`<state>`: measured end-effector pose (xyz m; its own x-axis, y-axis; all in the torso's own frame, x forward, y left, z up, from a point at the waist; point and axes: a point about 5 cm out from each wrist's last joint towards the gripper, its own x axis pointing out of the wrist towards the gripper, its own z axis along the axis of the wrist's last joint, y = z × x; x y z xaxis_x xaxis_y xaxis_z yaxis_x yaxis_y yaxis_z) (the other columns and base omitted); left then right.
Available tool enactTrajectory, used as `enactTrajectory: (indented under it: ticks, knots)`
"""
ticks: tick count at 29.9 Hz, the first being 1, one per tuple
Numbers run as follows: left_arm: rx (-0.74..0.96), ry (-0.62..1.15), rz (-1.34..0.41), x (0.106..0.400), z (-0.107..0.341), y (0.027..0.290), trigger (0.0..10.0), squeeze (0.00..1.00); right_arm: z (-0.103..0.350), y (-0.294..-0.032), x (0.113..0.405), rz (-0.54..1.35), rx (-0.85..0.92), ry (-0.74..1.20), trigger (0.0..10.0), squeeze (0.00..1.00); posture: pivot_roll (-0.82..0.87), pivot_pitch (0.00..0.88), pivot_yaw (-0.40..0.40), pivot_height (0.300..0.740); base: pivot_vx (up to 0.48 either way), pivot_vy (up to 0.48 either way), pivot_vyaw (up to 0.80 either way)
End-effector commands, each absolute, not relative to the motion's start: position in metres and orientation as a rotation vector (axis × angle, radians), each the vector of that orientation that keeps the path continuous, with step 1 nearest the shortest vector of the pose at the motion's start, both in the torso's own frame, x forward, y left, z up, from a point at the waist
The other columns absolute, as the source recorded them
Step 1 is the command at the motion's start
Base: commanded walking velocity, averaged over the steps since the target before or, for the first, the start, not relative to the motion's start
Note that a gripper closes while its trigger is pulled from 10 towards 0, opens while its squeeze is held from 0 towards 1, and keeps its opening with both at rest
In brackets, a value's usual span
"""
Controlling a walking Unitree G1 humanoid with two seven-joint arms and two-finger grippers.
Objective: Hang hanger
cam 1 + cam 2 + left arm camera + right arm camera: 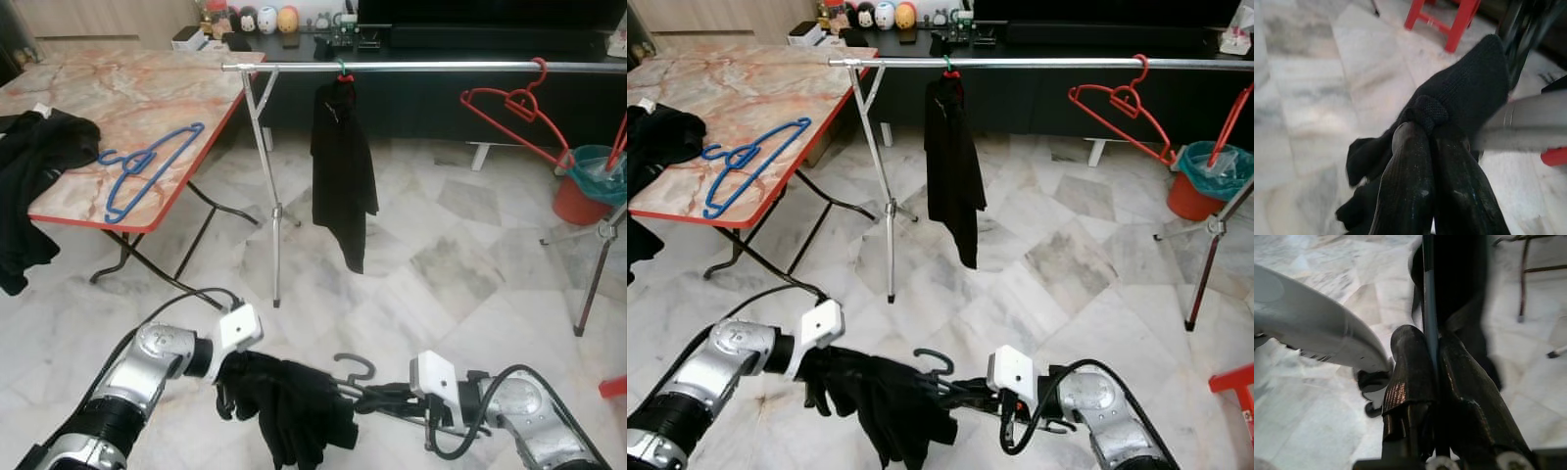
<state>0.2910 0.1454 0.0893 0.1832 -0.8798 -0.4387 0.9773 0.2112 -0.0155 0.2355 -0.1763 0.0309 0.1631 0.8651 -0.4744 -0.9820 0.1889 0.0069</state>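
Note:
A dark hanger [355, 364] draped with a black garment [294, 401] is held low over the floor, between my two arms. My left gripper [231, 384] is shut on the garment's cloth [1469, 93], its fingers [1410, 166] pressed together. My right gripper [372, 398] is shut on the hanger's thin bar [1429, 308]. Ahead stands a silver clothes rail [441, 67]. From it hang another black garment [341, 166] on a green hanger and a bare red hanger [509, 106].
A marble-top folding table [127, 98] at the left carries a blue hanger [147, 166] and black clothes [29, 166]. The rail's legs [274, 215] stand on the marble floor. An orange bucket [586, 191] sits at the right, and a red stool [615, 387] at the near right.

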Motion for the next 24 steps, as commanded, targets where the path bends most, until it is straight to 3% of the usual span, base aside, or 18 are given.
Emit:
enactTrajectory:
  ticks: [1,2,3,5,6,9,10,11,12,15,16,17,18,23,24]
  knots:
    - [0.327,0.351,-1.359,0.292,0.097,0.143,0.0,0.0,0.027,-0.174,0.231,1.375,-0.341,0.434,0.0,0.0,0.02,0.063,0.062,0.74,0.0,0.0,0.0]
    - [0.361,0.369,-1.374,0.288,0.091,0.142,1.8,0.0,0.027,-0.174,0.232,1.373,-0.34,0.431,0.0,0.0,0.02,0.063,0.063,0.74,0.0,0.0,0.0]
    - [0.367,0.386,-1.381,0.286,0.087,0.142,6.6,0.0,0.028,-0.173,0.233,1.372,-0.34,0.429,0.0,0.0,0.02,0.064,0.063,0.74,0.0,0.0,0.0]
    - [0.364,0.395,-1.383,0.285,0.086,0.142,6.6,0.0,0.028,-0.173,0.233,1.372,-0.34,0.427,0.0,0.0,0.02,0.064,0.063,0.74,0.0,0.0,0.0]
    - [0.35,0.401,-1.381,0.285,0.085,0.141,9.5,0.0,0.028,-0.173,0.233,1.37,-0.339,0.425,0.0,0.0,0.02,0.064,0.063,0.74,0.0,0.0,0.0]
    - [0.328,0.402,-1.374,0.284,0.085,0.14,9.5,0.0,0.029,-0.174,0.234,1.369,-0.339,0.422,0.0,0.0,0.02,0.065,0.062,0.74,0.0,0.0,0.0]
    - [0.323,0.399,-1.369,0.284,0.085,0.14,8.9,0.21,0.029,-0.174,0.234,1.368,-0.34,0.423,0.0,0.0,0.02,0.065,0.061,0.74,0.0,0.0,0.0]
    - [0.32,0.397,-1.362,0.284,0.085,0.14,5.8,0.39,0.029,-0.174,0.234,1.367,-0.341,0.424,0.0,0.0,0.02,0.065,0.06,0.74,0.0,0.0,0.0]
    - [0.32,0.396,-1.356,0.284,0.085,0.14,5.5,0.35,0.029,-0.175,0.234,1.366,-0.342,0.424,0.0,0.0,0.02,0.065,0.06,0.74,0.0,0.0,0.0]
    - [0.329,0.395,-1.344,0.285,0.085,0.141,6.6,0.18,0.028,-0.175,0.234,1.362,-0.345,0.426,0.0,0.0,0.02,0.065,0.06,0.74,0.0,0.0,0.0]
    - [0.329,0.395,-1.343,0.285,0.085,0.142,8.4,0.06,0.028,-0.176,0.234,1.362,-0.345,0.426,0.0,0.0,0.02,0.065,0.06,0.74,0.0,0.0,0.0]
    - [0.328,0.396,-1.345,0.285,0.086,0.142,8.4,0.06,0.029,-0.175,0.234,1.361,-0.344,0.425,0.0,0.0,0.02,0.065,0.06,0.74,0.0,0.0,0.0]
    - [0.327,0.397,-1.346,0.285,0.086,0.142,10.0,0.0,0.029,-0.175,0.234,1.361,-0.343,0.425,0.0,0.0,0.02,0.067,0.06,0.74,0.0,0.0,0.0]
    - [0.318,0.398,-1.351,0.285,0.088,0.143,10.0,0.0,0.028,-0.174,0.234,1.36,-0.341,0.422,0.0,0.0,0.02,0.065,0.06,0.74,0.0,0.0,0.0]
    - [0.316,0.401,-1.353,0.285,0.088,0.143,4.5,0.0,0.028,-0.174,0.235,1.359,-0.341,0.422,0.0,0.0,0.02,0.065,0.061,0.74,0.0,0.0,0.0]
